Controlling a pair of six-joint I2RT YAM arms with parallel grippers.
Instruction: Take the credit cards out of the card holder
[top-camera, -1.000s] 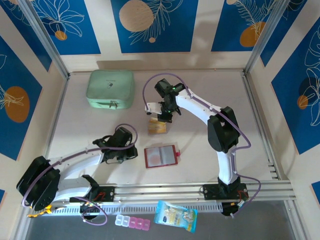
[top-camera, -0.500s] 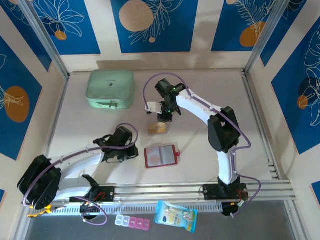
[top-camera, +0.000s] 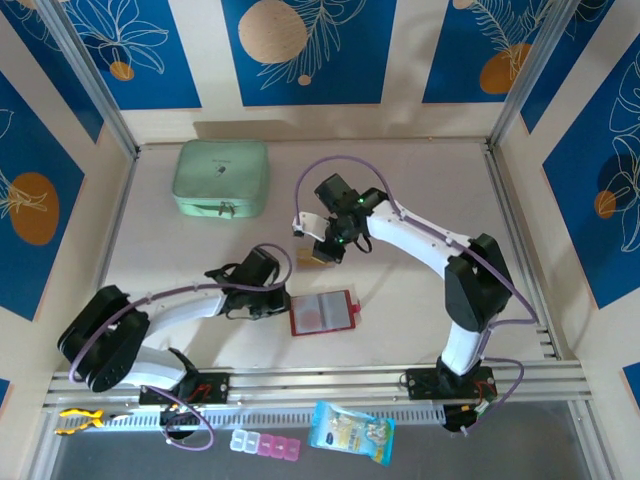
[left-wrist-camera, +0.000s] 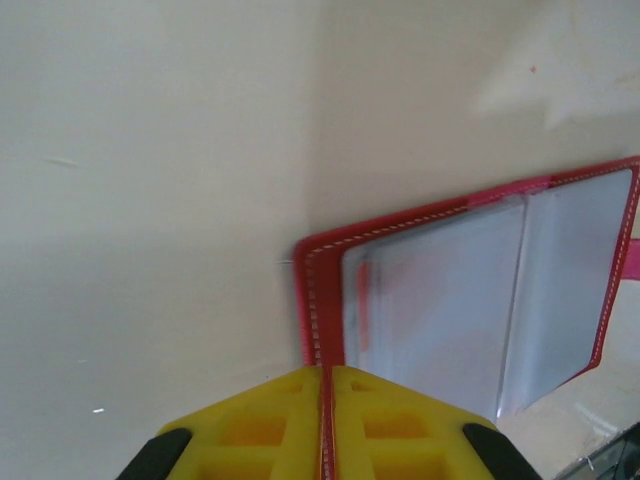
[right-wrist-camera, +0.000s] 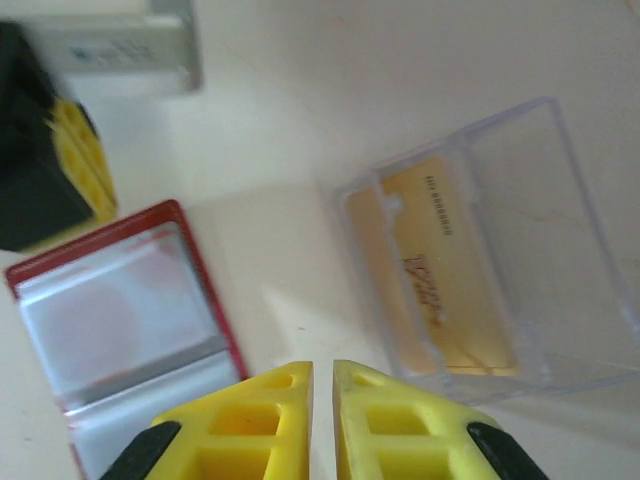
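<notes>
Card holder (top-camera: 322, 312) open flat, both end effectors pinched together empty, mint case (top-camera: 221, 178) far behind, clear tray (right-wrist-camera: 480, 270) holding tan card (right-wrist-camera: 440, 265).

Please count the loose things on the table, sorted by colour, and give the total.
Red: 1, the card holder
Mint green: 1, the zip case
Clear: 1, the plastic tray
Tan-orange: 1, the card lying in that tray
Total: 4
</notes>
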